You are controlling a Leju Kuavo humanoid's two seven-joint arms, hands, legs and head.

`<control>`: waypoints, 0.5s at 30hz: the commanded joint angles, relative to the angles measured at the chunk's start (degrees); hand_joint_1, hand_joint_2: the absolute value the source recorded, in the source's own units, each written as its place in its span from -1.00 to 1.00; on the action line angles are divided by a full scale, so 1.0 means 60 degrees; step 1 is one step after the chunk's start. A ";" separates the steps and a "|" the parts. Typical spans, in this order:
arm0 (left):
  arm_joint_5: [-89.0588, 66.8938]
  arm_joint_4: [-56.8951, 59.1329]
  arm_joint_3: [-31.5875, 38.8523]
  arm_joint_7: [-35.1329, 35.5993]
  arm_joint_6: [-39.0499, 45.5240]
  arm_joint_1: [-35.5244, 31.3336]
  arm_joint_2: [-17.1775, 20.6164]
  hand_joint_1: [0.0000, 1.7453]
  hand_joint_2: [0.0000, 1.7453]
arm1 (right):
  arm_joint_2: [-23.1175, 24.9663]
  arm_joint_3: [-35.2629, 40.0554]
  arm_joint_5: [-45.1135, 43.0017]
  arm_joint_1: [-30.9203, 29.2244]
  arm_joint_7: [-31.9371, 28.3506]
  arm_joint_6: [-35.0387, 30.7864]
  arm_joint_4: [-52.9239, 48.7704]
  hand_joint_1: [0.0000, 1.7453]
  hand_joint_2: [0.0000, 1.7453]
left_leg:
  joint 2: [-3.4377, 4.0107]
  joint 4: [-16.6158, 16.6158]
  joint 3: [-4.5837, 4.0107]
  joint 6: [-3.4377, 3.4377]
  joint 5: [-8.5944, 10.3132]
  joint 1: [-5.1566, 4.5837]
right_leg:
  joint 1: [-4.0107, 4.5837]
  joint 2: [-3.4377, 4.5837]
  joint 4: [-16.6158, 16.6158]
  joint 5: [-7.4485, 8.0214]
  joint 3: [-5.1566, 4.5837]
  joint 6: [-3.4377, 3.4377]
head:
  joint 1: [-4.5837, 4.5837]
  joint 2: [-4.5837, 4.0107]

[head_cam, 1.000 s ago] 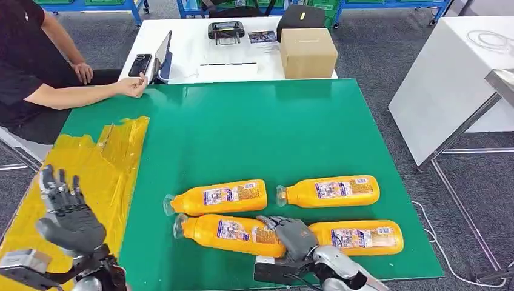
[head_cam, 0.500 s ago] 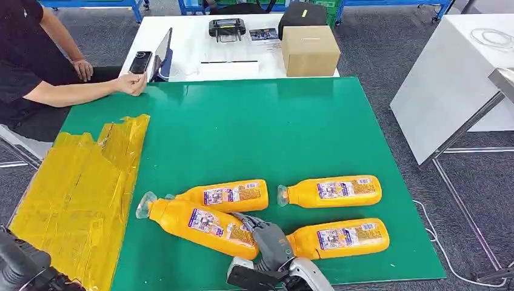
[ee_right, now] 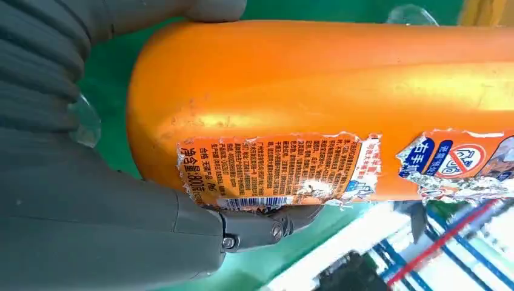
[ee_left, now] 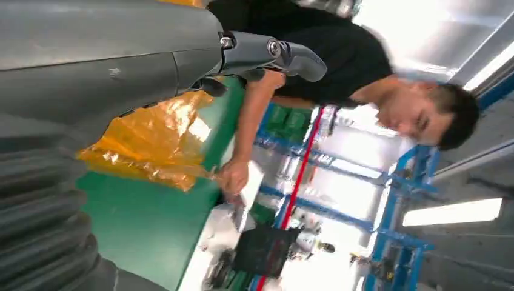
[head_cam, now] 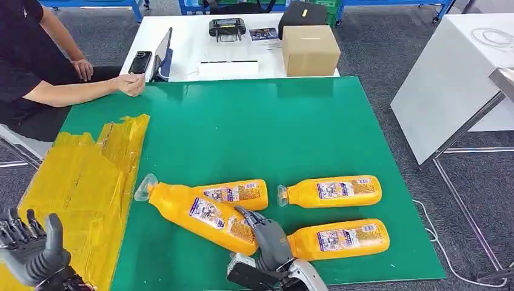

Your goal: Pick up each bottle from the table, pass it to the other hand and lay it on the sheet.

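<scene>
A: Right hand (head_cam: 271,240) grasps the held bottle (head_cam: 200,215) at its base end, cap pointing at the yellow sheet (head_cam: 79,188). Left hand (head_cam: 30,251), fingers apart, holds nothing, near sheet's front edge.

B: Risk?

A: Prob. grip's far from the middle, so it could tip or knock the bottle behind (head_cam: 236,194).

B: Surroundings?

A: Green table (head_cam: 260,127); person's arm (head_cam: 79,92) beyond sheet; white table (head_cam: 188,54), cardboard box (head_cam: 309,51).

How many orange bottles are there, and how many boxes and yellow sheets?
Orange plastic bottles: 4 (one in the right hand,,)
Brown cardboard box: 1
Crinkled yellow plastic sheet: 1
Total: 6
</scene>
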 commanded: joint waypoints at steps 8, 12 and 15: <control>0.1335 0.1931 -0.2316 0.1842 -0.6457 0.0533 0.0840 -1.00 1.00 | 0.0460 -0.0509 -0.0271 -0.0058 -0.1167 0.0193 -0.0472 1.00 1.00 | 0.0005 -0.0010 0.0005 -0.0002 -0.0003 -0.0005 | -0.0006 0.0005 -0.0006 -0.0002 0.0008 -0.0005 | 0.0000 0.0000; 0.1451 0.1933 -0.2514 0.1801 -0.6832 0.0625 0.0936 -1.00 1.00 | 0.0513 -0.0522 -0.0232 -0.0095 -0.1216 0.0299 -0.0445 1.00 1.00 | 0.0009 -0.0009 -0.0001 -0.0001 -0.0003 -0.0005 | -0.0004 0.0009 -0.0005 0.0000 0.0004 -0.0004 | -0.0003 0.0000; 0.1451 0.1933 -0.2514 0.1801 -0.6832 0.0625 0.0936 -1.00 1.00 | 0.0513 -0.0522 -0.0232 -0.0095 -0.1216 0.0299 -0.0445 1.00 1.00 | 0.0008 -0.0007 0.0003 -0.0004 -0.0007 0.0003 | 0.0009 0.0010 -0.0010 0.0000 0.0011 -0.0009 | 0.0000 0.0000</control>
